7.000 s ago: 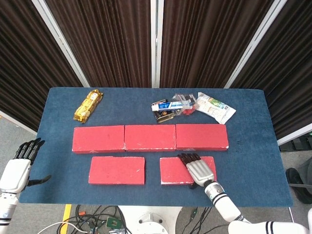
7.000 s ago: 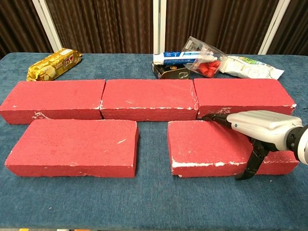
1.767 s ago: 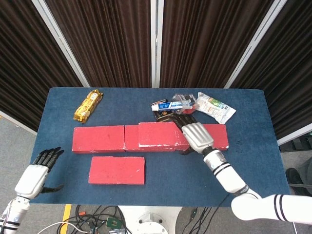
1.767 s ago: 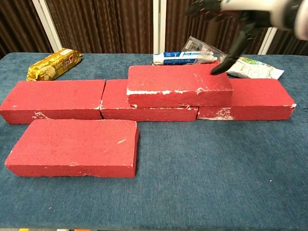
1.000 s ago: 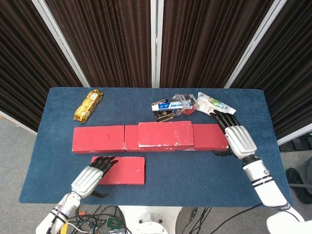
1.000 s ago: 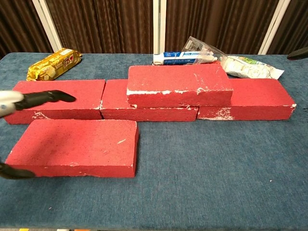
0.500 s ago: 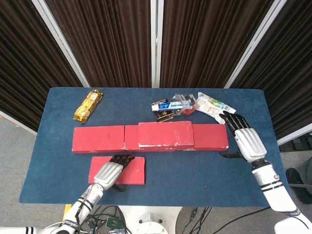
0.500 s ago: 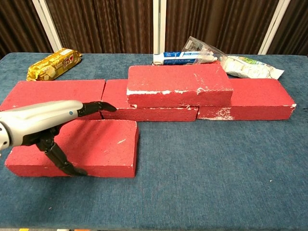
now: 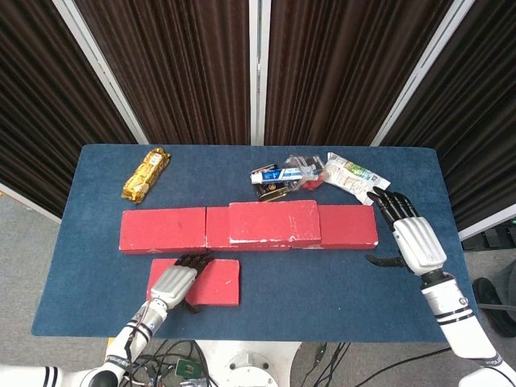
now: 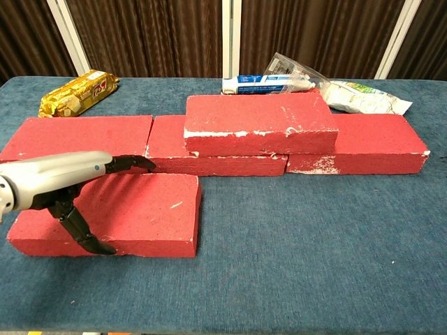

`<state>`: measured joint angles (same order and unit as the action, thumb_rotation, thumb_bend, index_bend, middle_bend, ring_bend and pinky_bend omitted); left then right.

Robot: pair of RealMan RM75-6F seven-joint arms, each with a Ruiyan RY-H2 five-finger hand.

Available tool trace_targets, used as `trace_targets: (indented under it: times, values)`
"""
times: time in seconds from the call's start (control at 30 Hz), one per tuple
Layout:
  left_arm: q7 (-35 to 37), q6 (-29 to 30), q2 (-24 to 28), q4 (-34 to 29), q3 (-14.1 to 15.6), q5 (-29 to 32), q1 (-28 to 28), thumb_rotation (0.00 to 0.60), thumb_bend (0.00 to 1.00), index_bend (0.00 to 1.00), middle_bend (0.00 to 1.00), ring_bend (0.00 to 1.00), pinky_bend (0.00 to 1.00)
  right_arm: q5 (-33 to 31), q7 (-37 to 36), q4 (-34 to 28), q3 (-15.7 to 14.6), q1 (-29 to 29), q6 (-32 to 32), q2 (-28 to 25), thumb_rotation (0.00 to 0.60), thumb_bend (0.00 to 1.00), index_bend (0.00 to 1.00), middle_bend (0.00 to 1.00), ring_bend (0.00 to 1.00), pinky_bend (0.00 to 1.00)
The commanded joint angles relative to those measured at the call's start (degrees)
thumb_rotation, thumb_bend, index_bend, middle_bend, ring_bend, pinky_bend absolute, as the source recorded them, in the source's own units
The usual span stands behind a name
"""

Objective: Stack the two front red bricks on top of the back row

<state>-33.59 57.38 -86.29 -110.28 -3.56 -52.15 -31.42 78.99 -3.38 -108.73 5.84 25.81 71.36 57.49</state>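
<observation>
Bricks are lying on a blue table (image 9: 81, 306): three red ones are forming the back row (image 9: 165, 230), and a fourth, the stacked brick (image 9: 274, 222), is sitting on top of that row, bridging the middle and right bricks. In the chest view the stacked brick (image 10: 258, 123) is resting flat with its chipped white edge facing forward.

The front brick (image 9: 214, 282) is lying alone just in front of the left part of the row, flat on the cloth. The left hand (image 9: 176, 279) is reaching over its left portion, palm down, with the dark fingers (image 10: 129, 162) stretching across the top face toward the back row and the thumb hanging down the brick's near face. From the chest view the hand (image 10: 59, 178) is draping over the front brick (image 10: 150, 209) so that the brick is sitting between thumb and fingers, but whether it is actually clamping the brick I cannot tell.

The right hand (image 9: 411, 234) is hovering off the right end of the back row, apart from it, fingers spread and holding nothing; only the head view is showing it.

Behind the row, a gold packet (image 9: 147, 173) is lying at the left and a cluster of small packages (image 9: 314, 176) at the right.
</observation>
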Motion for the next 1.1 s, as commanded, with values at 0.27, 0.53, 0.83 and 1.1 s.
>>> trace_targets:
  times: [0.27, 0.53, 0.83, 1.1]
  values:
    - [-0.81, 1.16, -0.41, 0.86, 0.57, 3.63, -2.13, 0.6, 0.05, 0.0, 0.0, 0.0, 0.0, 0.14, -0.35, 0.5, 0.66, -0.54, -0.77, 0.07, 0.6, 0.0, 0.0, 0.0, 0.0, 0.0]
    - [-0.72, 1.14, -0.43, 1.52, 1.29, 5.09, -3.61, 0.6, 0.05, 0.0, 0.0, 0.0, 0.0, -0.02, -0.63, 1.06, 0.95, -0.72, -2.03, 0.11, 0.6, 0.0, 0.0, 0.0, 0.0, 0.0]
    - [-1.27, 2.91, -1.14, 2.27, 2.11, 5.1, -4.46, 0.6, 0.05, 0.0, 0.0, 0.0, 0.0, -0.22, -0.64, 1.28, 1.3, -1.08, -2.64, 0.23, 0.6, 0.0, 0.0, 0.0, 0.0, 0.0]
    - [-1.46, 3.23, -1.6, 2.61, 2.58, 7.07, -5.16, 0.6, 0.05, 0.0, 0.0, 0.0, 0.0, -0.22, -1.01, 1.52, 1.58, -1.46, -2.85, 0.28, 0.6, 0.0, 0.0, 0.0, 0.0, 0.0]
